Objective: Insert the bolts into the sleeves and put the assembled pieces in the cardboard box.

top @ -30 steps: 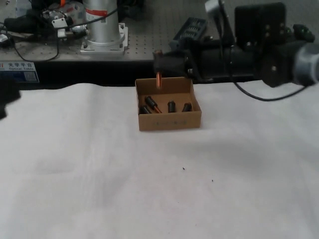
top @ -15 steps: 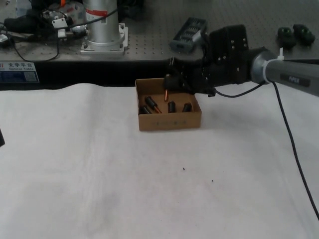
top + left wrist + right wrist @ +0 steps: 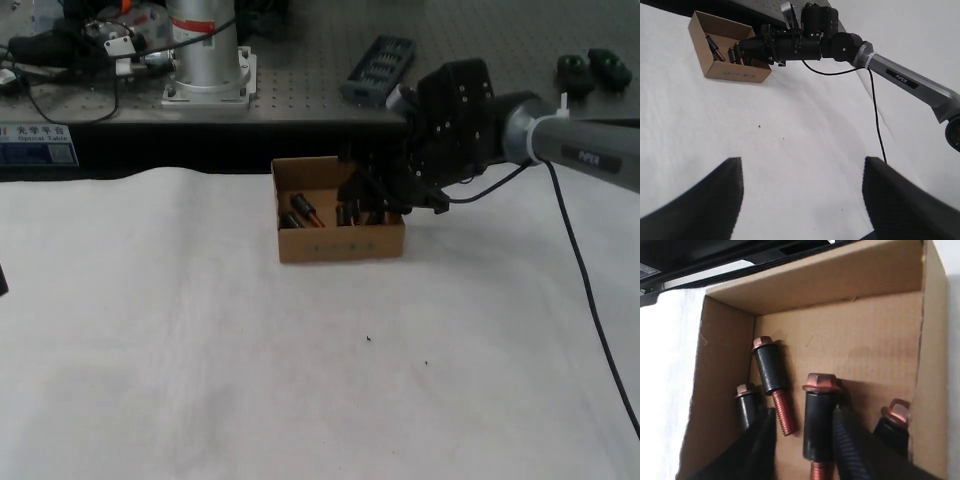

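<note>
- The cardboard box (image 3: 340, 243) is sitting on the white cloth (image 3: 300, 380) that is covering the bench, close to the cloth's far edge and about midway along it.
- Five assembled pieces (image 3: 305, 210) are lying on the box floor. Each is a copper-coloured bolt (image 3: 821, 383) pushed through a black sleeve (image 3: 817, 432).
- In the high view, two of them are lying toward the box's left wall and three toward its right wall.
- The right gripper (image 3: 803, 415) is hanging low inside the box. Its fingers (image 3: 762, 450) are standing apart, one on either side of a single piece.
- One finger is sitting just beside that sleeve, while a strip of box floor is showing between the other finger and the sleeve, so the fingers are not clamping it.
- A neighbouring piece (image 3: 766, 371) is lying alongside, with its threaded end sticking out of its sleeve.
- In the high view, the right arm (image 3: 470, 110) is stretching in from the bench's right side and crossing above the box's right wall. Its black cable (image 3: 590, 310) is trailing over the cloth.
- The left gripper (image 3: 801, 165) is hovering above bare cloth, well apart from the box. Its fingers are spread wide, with only cloth showing between them.
</note>
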Action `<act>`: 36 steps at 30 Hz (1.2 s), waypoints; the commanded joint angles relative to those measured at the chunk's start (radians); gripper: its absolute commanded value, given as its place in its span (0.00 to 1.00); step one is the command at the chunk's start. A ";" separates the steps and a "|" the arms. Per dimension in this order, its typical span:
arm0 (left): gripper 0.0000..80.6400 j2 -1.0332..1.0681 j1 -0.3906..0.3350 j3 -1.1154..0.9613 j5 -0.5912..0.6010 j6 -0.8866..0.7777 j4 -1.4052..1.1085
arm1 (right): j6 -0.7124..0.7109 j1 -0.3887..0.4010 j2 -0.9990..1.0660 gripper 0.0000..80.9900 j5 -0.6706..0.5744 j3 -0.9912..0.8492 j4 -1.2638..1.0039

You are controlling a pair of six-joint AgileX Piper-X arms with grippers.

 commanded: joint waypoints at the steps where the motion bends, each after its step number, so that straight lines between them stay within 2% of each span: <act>1: 0.61 -0.007 0.003 -0.003 0.001 0.008 -0.004 | -0.009 -0.005 -0.016 0.42 -0.008 -0.015 0.008; 7: 0.61 -0.007 0.003 -0.003 -0.004 0.023 -0.004 | -0.009 -0.005 -0.046 0.42 -0.013 -0.015 0.011; 12: 0.61 -0.007 0.003 -0.003 -0.063 0.090 -0.004 | -0.009 -0.005 -0.115 0.42 -0.032 -0.015 0.068; 16: 0.61 -0.007 0.003 -0.003 -0.108 0.145 -0.004 | -0.084 -0.005 -0.193 0.42 -0.032 -0.015 0.216; 20: 0.61 -0.004 0.003 -0.003 -0.111 0.216 -0.004 | -0.209 -0.005 -0.276 0.42 -0.020 -0.015 0.487; 22: 0.61 0.011 0.003 -0.003 -0.111 0.231 -0.004 | -0.309 -0.005 -0.315 0.42 0.059 -0.012 0.671; 24: 0.61 0.026 0.003 0.005 -0.111 0.230 -0.001 | -0.374 0.000 -0.348 0.41 0.205 0.001 0.798; 25: 0.61 0.031 0.003 0.013 -0.111 0.230 -0.001 | -0.380 0.005 -0.366 0.41 0.297 0.010 0.852; 28: 0.61 0.035 0.003 0.071 -0.111 0.202 0.005 | -0.380 0.019 -0.428 0.37 0.468 0.049 0.935; 31: 0.59 0.035 0.003 0.159 -0.111 0.116 0.005 | -0.380 0.042 -0.526 0.32 0.534 0.127 0.936; 36: 0.45 0.035 0.003 0.299 -0.081 0.079 -0.005 | -0.380 0.098 -0.725 0.31 0.600 0.333 0.902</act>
